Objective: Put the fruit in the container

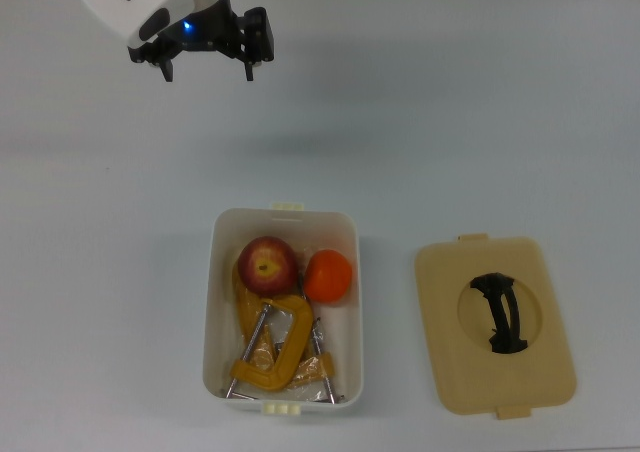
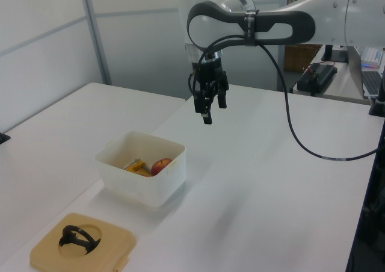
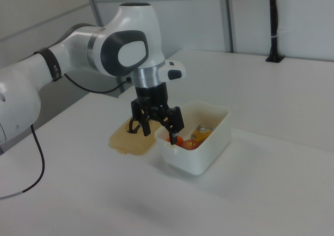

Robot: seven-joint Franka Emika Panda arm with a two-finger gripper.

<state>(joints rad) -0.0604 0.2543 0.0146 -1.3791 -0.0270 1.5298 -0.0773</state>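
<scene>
Top view: tool [image 1: 209,70] at upper left of frame, fingers spread, empty, well apart from tub [image 1: 285,216] at lower centre. Apple [image 1: 267,264] and orange [image 1: 328,276] side by side in tub's upper half, clamps [image 1: 272,356] below; lid [image 1: 494,324] on worktop [image 1: 480,122] at right.

Left view: arm [image 2: 264,25] reaching in from upper right, tool [image 2: 209,108] pointing down, high above tub [image 2: 141,170]; apple [image 2: 160,165] visible inside.

Right view: tool [image 3: 157,132] at centre, hanging before tub [image 3: 195,137], released.

Top view straight down, left and right views oblique — opposite sides (all share the container [image 1: 284,307]).
</scene>
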